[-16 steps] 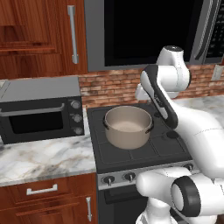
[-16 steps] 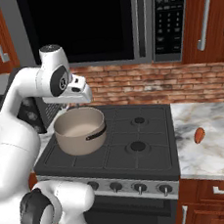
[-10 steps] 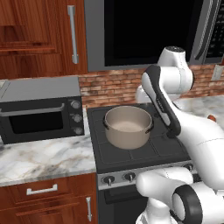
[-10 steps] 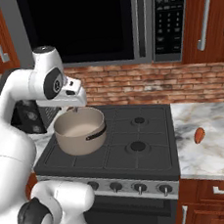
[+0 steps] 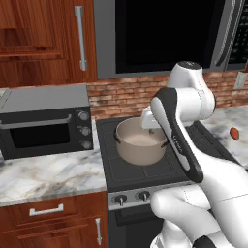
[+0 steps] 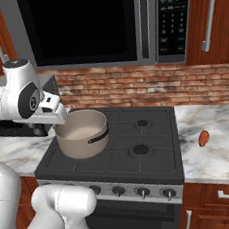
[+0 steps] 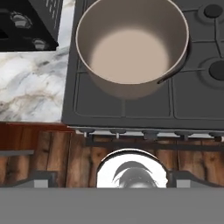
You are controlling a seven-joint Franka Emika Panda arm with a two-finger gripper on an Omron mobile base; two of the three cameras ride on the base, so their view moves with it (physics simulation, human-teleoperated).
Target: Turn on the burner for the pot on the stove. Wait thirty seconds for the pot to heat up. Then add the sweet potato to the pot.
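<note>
My end effector (image 6: 61, 115) hangs wide open and empty in front of the pot (image 7: 131, 46), which sits on the stove's (image 6: 143, 171) front-left burner (image 7: 120, 103); the sweet potato (image 6: 204, 138) waits on the table (image 6: 226, 154).

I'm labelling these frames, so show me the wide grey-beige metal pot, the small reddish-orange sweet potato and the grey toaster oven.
grey-beige metal pot (image 6: 82, 142): right base view, outer front wall.
reddish-orange sweet potato (image 6: 204, 138): right base view, middle of the tuber.
grey toaster oven (image 5: 41, 99): left base view, flat top panel.
</note>
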